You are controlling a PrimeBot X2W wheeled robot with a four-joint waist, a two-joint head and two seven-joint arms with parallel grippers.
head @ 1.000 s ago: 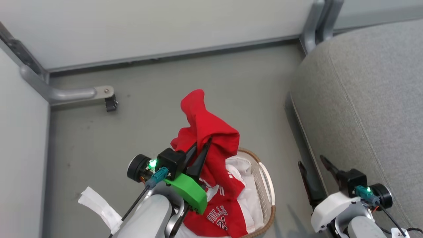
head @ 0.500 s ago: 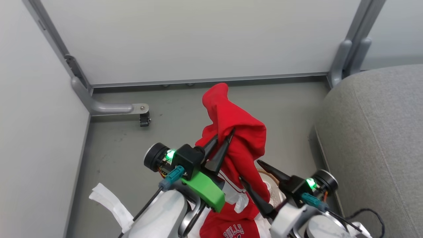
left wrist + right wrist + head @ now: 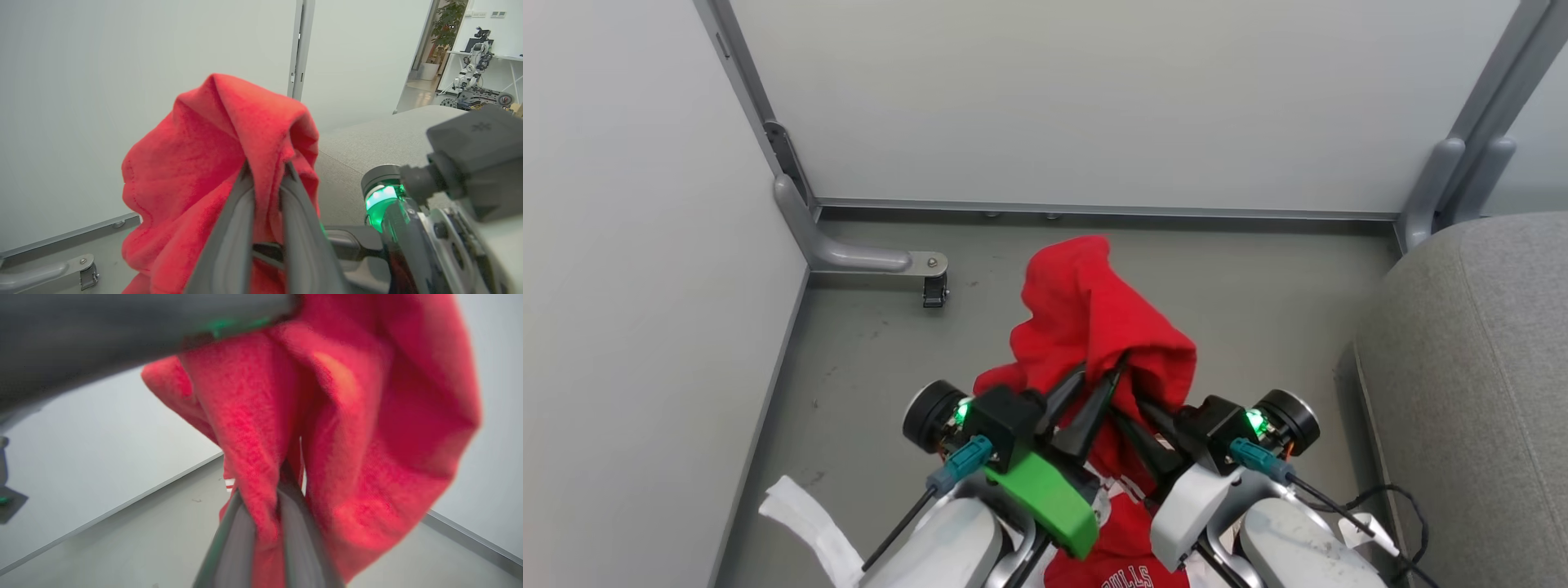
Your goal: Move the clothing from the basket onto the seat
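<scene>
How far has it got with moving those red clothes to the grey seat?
Done: no clothing shows on the visible part of the seat. In hand: the left gripper and right gripper both pinch one red garment, held up. Left: carry it to the seat, then fetch the lettered red piece beneath it.

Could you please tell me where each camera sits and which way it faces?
Head view: on the head, looking down at the floor; left pincer and right pincer both grip the clothing.
Left wrist view: left wrist, facing wall and seat; own fingers show.
Right wrist view: right wrist, facing the clothing closely; own fingers show.
Shared: all three see the clothing.
</scene>
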